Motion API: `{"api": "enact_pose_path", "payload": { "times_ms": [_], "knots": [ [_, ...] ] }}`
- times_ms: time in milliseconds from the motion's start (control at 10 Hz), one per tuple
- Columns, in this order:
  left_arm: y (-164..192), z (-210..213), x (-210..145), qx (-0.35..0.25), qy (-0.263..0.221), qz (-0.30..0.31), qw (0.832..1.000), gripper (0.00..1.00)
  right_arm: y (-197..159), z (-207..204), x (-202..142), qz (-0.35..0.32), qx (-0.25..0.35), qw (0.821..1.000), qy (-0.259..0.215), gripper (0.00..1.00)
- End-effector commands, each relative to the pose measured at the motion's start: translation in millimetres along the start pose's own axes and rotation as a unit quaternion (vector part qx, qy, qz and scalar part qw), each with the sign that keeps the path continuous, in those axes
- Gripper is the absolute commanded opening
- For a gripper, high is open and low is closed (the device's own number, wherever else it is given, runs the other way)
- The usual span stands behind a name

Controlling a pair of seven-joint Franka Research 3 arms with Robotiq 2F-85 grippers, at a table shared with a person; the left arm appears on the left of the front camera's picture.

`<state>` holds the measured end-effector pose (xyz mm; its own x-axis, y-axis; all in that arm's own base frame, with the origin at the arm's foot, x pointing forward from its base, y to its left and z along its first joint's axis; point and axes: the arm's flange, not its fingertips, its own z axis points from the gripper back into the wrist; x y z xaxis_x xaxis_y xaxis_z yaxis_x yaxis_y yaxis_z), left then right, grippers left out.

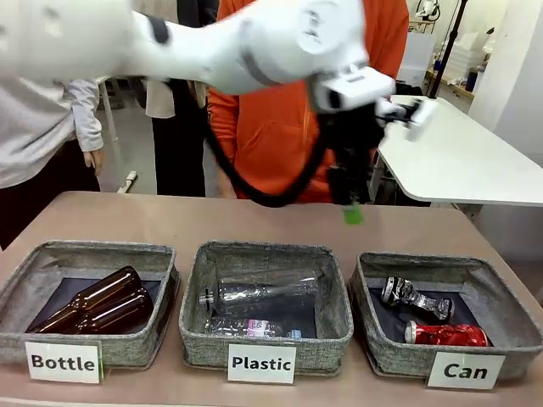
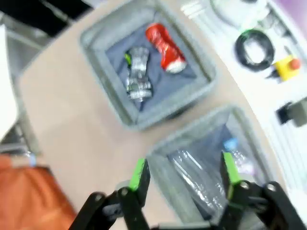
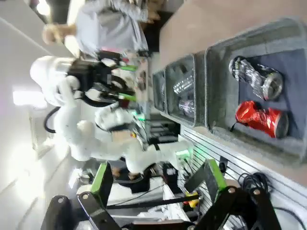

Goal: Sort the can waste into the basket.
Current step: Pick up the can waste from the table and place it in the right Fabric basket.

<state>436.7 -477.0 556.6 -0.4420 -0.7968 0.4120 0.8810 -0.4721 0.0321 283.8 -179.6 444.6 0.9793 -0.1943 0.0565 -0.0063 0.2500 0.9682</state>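
This is a robot lab. A white robot arm (image 1: 212,38) works at a table (image 1: 254,222) with labelled sorting baskets (image 1: 265,318). Cables (image 2: 254,48) and a yellow emergency button (image 2: 288,67) lie nearby.

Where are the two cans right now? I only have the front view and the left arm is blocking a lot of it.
Observer: Both lie inside the basket labelled Can. In the left wrist view the red can lies beside the dark can on the dark lining, apart from each other.
Operator: Is the left gripper holding anything?
Observer: No. The left gripper is open with nothing between its green pads, above the table edge of the Plastic basket.
Operator: And the right gripper?
Observer: The right gripper is open and empty too, off the table on the robot's side, with the Can basket ahead of it.
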Motion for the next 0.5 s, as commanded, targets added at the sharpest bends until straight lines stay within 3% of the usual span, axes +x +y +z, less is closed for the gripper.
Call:
{"api": "enact_pose_path", "payload": {
  "times_ms": [0,200,400],
  "knots": [
    [-76,23,-64,0.052,-0.036,0.022,0.998,0.76,25,-45,48,0.013,-0.054,0.996,0.064,1.00],
    [-119,60,-130,0.097,-0.065,0.089,0.989,0.76,34,-98,69,0.022,-0.080,0.989,0.125,1.00],
    [-159,98,-195,0.105,-0.131,0.165,0.972,0.76,36,-133,73,0.026,-0.036,0.988,0.145,1.00]
  ]
}}
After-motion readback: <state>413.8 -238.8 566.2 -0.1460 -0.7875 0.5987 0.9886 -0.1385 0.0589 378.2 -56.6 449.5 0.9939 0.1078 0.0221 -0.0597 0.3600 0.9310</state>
